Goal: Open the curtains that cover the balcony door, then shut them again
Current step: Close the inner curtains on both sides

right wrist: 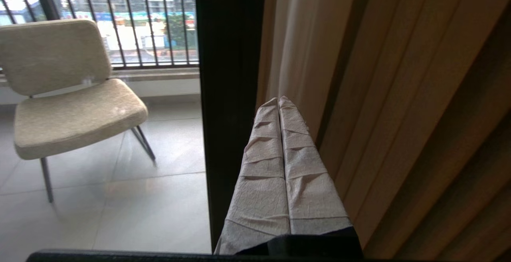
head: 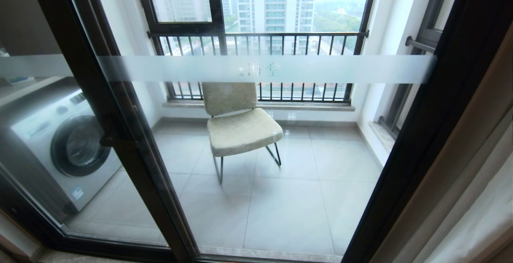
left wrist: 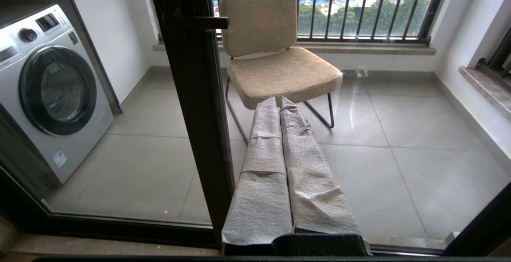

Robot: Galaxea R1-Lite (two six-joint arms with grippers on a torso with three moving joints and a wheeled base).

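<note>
Jaws together, right gripper [right wrist: 279, 101] points at the curtains [right wrist: 399, 94], apart from them.

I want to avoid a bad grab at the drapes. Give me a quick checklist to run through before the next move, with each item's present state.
1. Curtains pulled aside, glass uncovered: ok. The curtains are bunched at the right edge of the balcony door.
2. Right tool near the fabric: ok. In its wrist view its tip sits by the beige pleats, beside the dark frame.
3. Right tool ready to take fabric: not ok. Its fingers are shut with nothing between them.
4. Contact with the curtain: cannot tell.
5. Left tool out of the way: ok. It is shut, empty, pointing at the glass toward the chair.
6. Sheer layer separate from heavy layer: cannot tell.
</note>
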